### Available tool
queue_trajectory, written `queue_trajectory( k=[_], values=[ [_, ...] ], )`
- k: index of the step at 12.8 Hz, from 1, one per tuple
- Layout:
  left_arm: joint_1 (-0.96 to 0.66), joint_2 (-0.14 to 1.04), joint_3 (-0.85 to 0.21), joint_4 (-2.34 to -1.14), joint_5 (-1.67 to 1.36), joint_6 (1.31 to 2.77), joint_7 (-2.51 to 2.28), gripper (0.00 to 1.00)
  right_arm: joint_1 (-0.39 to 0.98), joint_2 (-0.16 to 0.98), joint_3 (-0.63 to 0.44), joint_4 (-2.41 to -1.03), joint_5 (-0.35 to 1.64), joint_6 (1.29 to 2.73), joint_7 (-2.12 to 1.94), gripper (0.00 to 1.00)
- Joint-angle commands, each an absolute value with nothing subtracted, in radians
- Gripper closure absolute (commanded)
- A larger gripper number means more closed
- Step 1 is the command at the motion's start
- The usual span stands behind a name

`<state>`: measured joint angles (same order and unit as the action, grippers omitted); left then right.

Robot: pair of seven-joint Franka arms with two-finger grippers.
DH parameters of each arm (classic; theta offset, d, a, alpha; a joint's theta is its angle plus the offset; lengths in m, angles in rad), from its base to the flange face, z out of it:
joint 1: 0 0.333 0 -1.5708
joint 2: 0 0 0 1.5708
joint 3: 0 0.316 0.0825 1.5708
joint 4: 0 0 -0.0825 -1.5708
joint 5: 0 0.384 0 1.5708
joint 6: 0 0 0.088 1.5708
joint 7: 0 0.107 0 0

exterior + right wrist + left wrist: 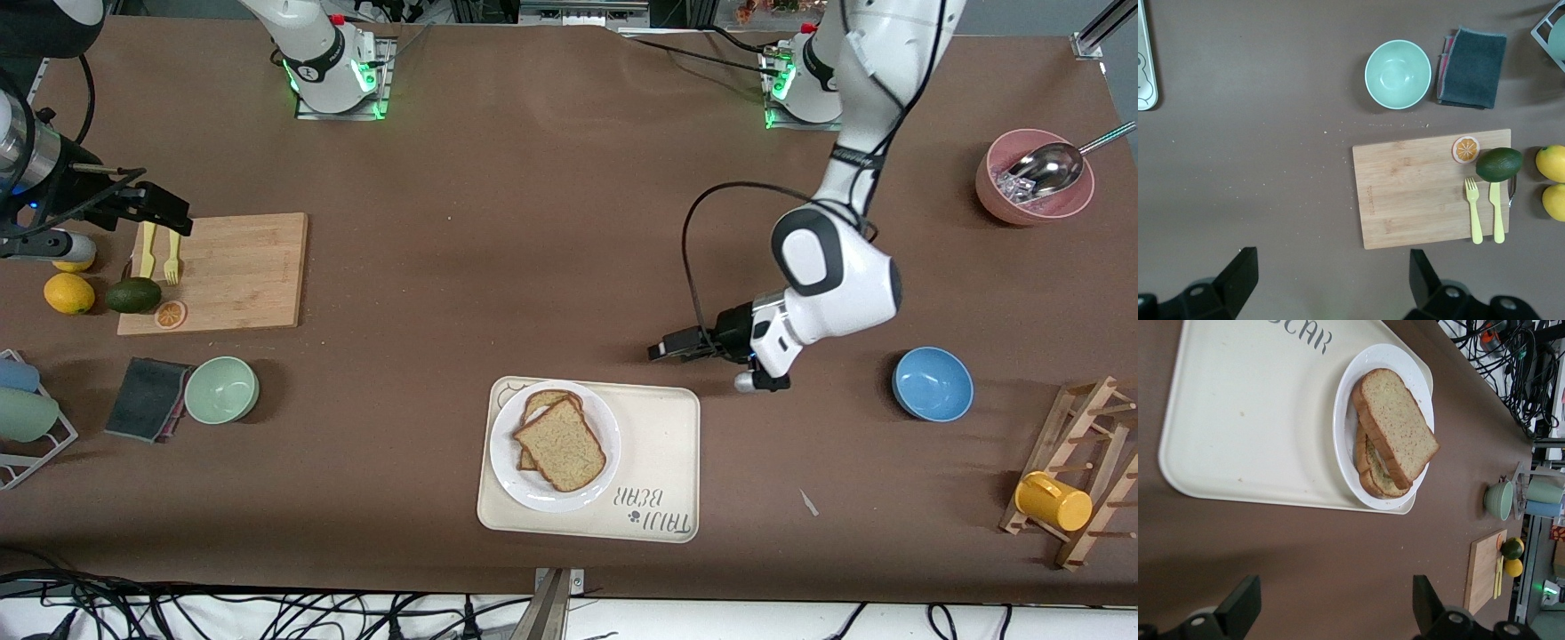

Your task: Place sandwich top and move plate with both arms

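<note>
Tray [662, 444]: holds plate [511, 471]; sandwich top [562, 444] lies atop the sandwich. Left gripper [662, 349] spread, empty, beside tray. Right gripper [164, 206] spread, waiting over board [240, 267]. Next, probably: left gripper lifts away.

A wide table [533, 222] covered in plain brown sheeting fills nearly the whole scene, its surface matte and evenly lit from above, with soft shadows. Small pale crumbs dot the covering near the wooden board. Along the edge nearest the front camera runs a white strip of floor [756, 622] crossed by tangled black cables [222, 613]. At the opposite edge, metal framing [578, 11] and more cables show past the table's rim.
</note>
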<state>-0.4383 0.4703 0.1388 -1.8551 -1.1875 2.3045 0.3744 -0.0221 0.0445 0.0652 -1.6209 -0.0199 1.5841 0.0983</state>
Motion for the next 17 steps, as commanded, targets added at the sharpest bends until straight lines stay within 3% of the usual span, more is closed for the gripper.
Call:
queue_trajectory(
  k=[1, 4, 7, 10, 13, 17],
  values=[
    [-0.31, 0.251, 0.065, -2.055, -1.009, 2.312, 0.396, 0.0, -0.031, 0.044, 0.069, -1.612, -0.012, 1.585, 0.078, 0.0],
    [-0.157, 0.019, 0.045, -2.224, -0.982, 2.301, 0.396, 0.0, -0.031, 0.044, 0.071, -1.612, -0.011, 1.585, 0.078, 0.0],
    [-0.069, -0.076, 0.046, -2.24, -0.968, 2.249, 0.402, 0.0, -0.031, 0.044, 0.071, -1.612, -0.012, 1.585, 0.078, 0.0],
    [-0.038, -0.178, 0.045, -2.234, -0.639, 2.183, 0.391, 0.0, -0.031, 0.044, 0.071, -1.612, -0.011, 1.583, 0.08, 0.0],
    [-0.038, -0.231, 0.055, -2.178, -0.418, 2.059, 0.365, 0.0, -0.031, 0.043, 0.072, -1.612, -0.011, 1.583, 0.081, 0.0],
    [-0.057, -0.227, 0.052, -1.946, -0.102, 1.759, 0.168, 0.0, -0.031, 0.044, 0.071, -1.612, -0.006, 1.585, 0.084, 0.0]
  ],
)
